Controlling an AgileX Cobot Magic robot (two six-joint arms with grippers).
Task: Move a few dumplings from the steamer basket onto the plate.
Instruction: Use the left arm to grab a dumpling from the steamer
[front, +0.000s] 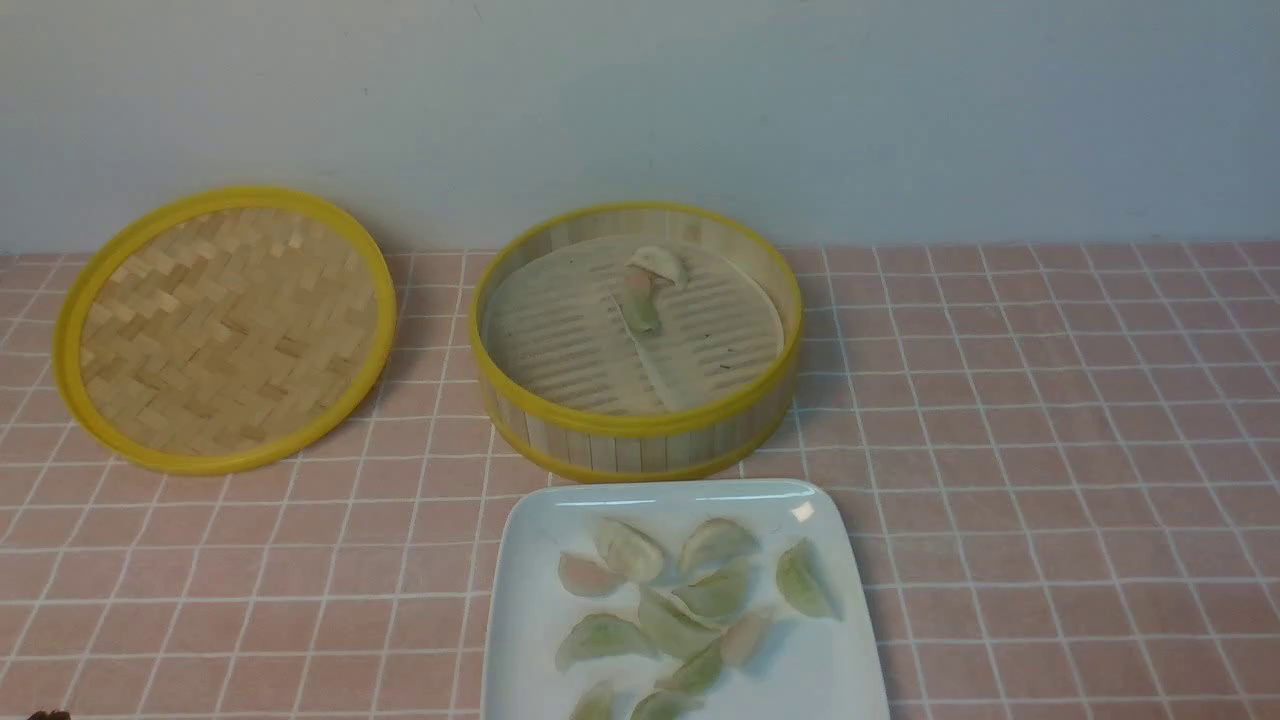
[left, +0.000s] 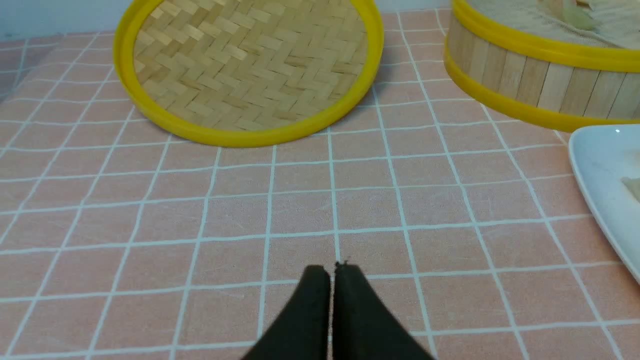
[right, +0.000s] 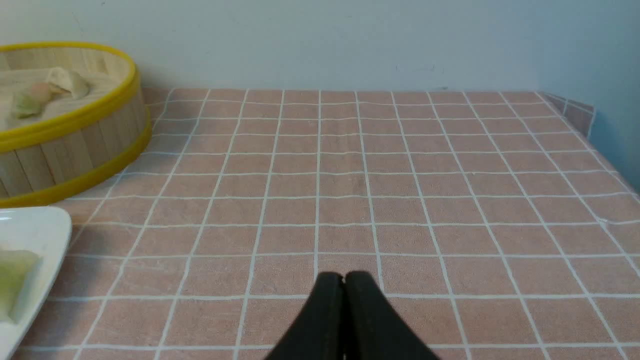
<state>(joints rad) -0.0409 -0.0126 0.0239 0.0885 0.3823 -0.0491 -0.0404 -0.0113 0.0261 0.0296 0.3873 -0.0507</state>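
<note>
only the wrist views show the left claw (left: 332, 272) and right claw (right: 344, 280), both pressed together. most dumplings (front: 668, 625) lie on the half cut-off plate (front: 840, 660); a few sit in the basket (front: 640, 450).

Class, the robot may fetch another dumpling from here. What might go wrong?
1. The remaining dumplings touch each other in the steamer basket, so one pinch might drag several.
2. The plate already holds overlapping dumplings; another might land on them and slide toward the rim.
</note>
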